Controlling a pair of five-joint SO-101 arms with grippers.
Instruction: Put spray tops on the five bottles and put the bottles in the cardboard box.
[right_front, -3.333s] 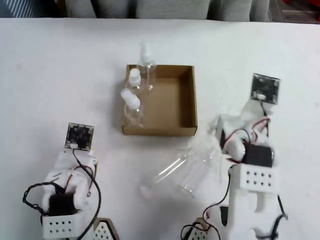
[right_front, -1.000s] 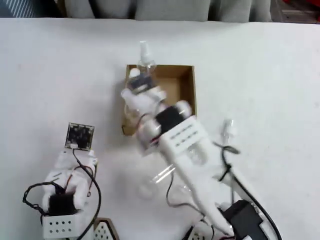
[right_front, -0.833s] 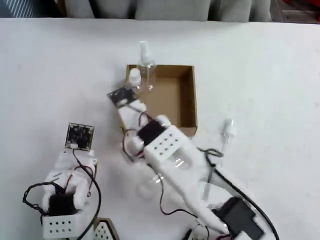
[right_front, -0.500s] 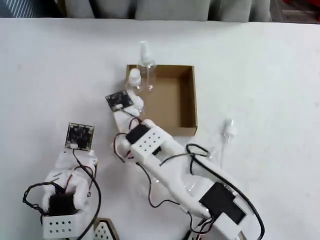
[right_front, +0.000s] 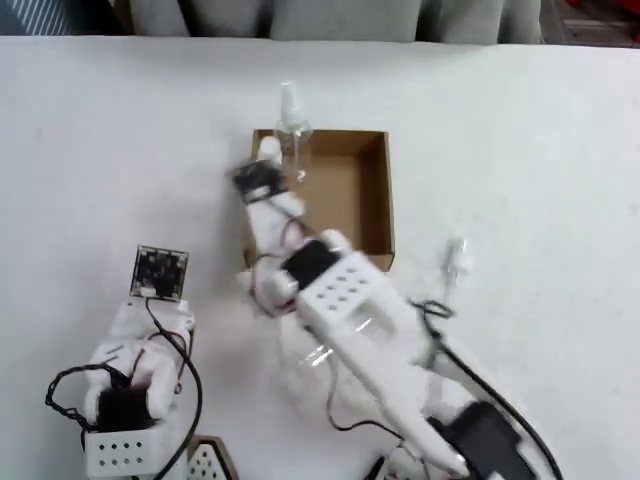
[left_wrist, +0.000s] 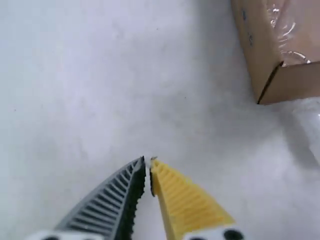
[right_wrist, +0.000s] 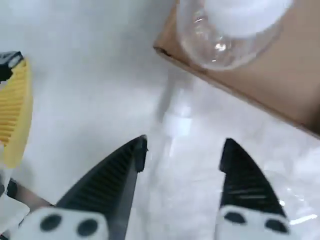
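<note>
R gripper (right_wrist: 186, 145) spread wide, empty, low over a loose spray top lying flat on table (right_front: 120, 120), just beside cardboard box (right_wrist: 260, 95) at its near-left corner. Long axis roughly in line w/ gripper's reach, head end toward box, so sits lengthwise between fingers. Probably calls for a pinch across the head. L gripper (left_wrist: 148, 164) pressed together, empty, well apart; R gripper far nearer. Another loose spray top (right_front: 458, 255) off past box's other side.
</note>
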